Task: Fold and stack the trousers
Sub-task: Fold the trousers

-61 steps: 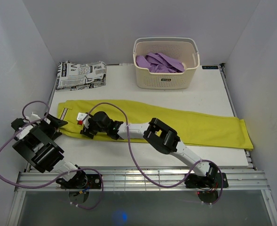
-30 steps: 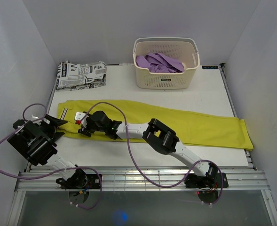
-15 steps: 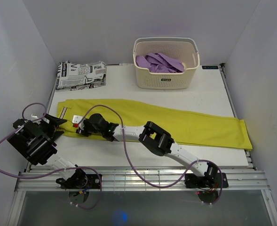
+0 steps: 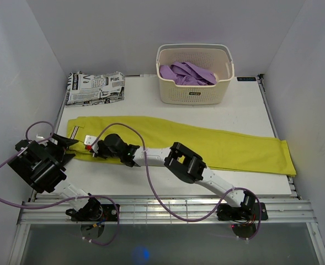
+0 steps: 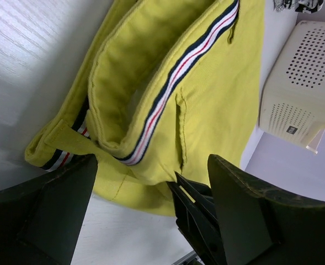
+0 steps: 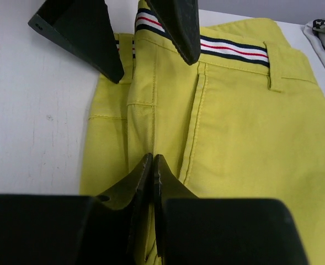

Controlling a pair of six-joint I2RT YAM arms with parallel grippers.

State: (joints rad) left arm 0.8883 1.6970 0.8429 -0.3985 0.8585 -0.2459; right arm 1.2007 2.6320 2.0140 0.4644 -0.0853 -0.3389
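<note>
Yellow cloth: the trousers point(image 4: 206, 141) lie flat on the table point(image 4: 234, 107).
Long axis: left to right, with the waistband at the left end and the cuffs far right.
Right gripper point(image 6: 152, 161): reaches across to the waist, jaws pinched tight on a ridge of cloth.
Left gripper point(image 5: 151, 165): spread wide, holding nothing, at the waistband's corner; this is the nearer arm.
Fold direction: probably waist towards cuffs, rightward.

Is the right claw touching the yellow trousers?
Touching. The right wrist view shows the right gripper shut, its tips pinching a ridge of the trousers.
</note>
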